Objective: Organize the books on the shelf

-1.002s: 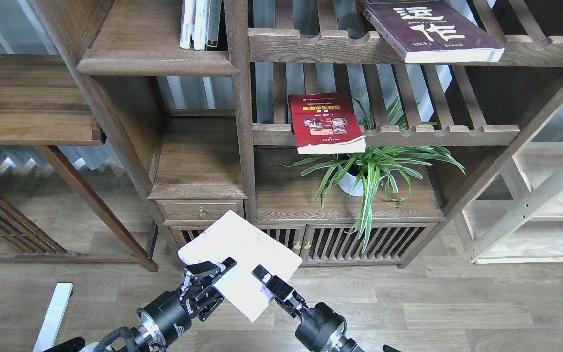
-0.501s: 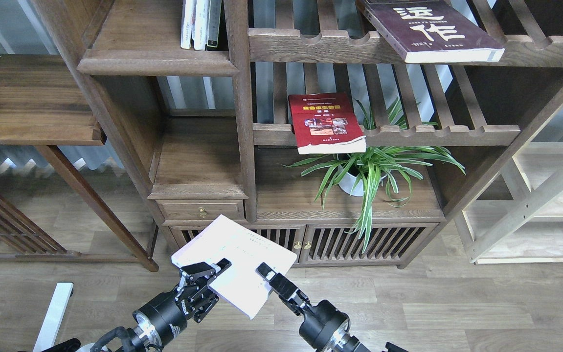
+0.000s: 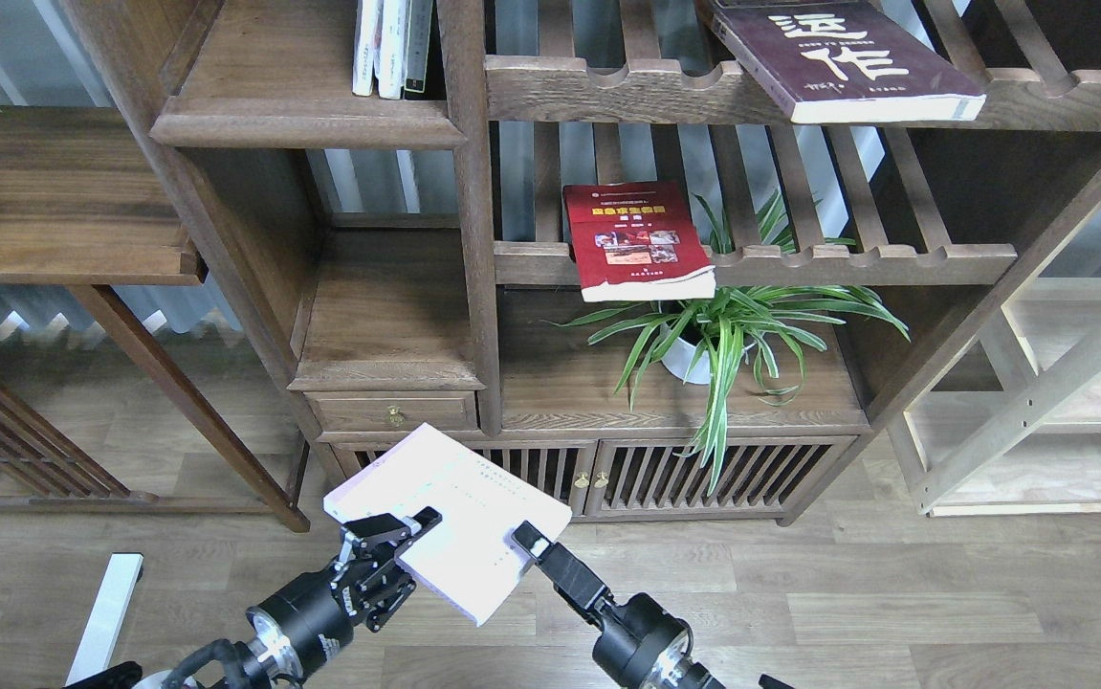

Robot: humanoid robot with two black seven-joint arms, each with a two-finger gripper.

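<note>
**Book held between two grippers below the shelf**

Pale lavender-white book sits tilted low in the head view, its cover facing up and faint lines of print across it. The left gripper is clamped on the book's lower left edge, one finger lying over the cover. The right gripper meets the book's lower right edge; whether its fingers pinch the book or only press against it cannot be told.

Above and just left of the grippers, well apart from them, is the dark-brown plank shelf with a rounded front lip; a few upright books stand at its right end against the post. Up and to the right, a red book with a yellow title lies flat on a slatted rack, overhanging its front rail. Higher and further right, a maroon book with white characters lies on the upper slatted rack, also overhanging. A potted plant stands under the red book.
</note>
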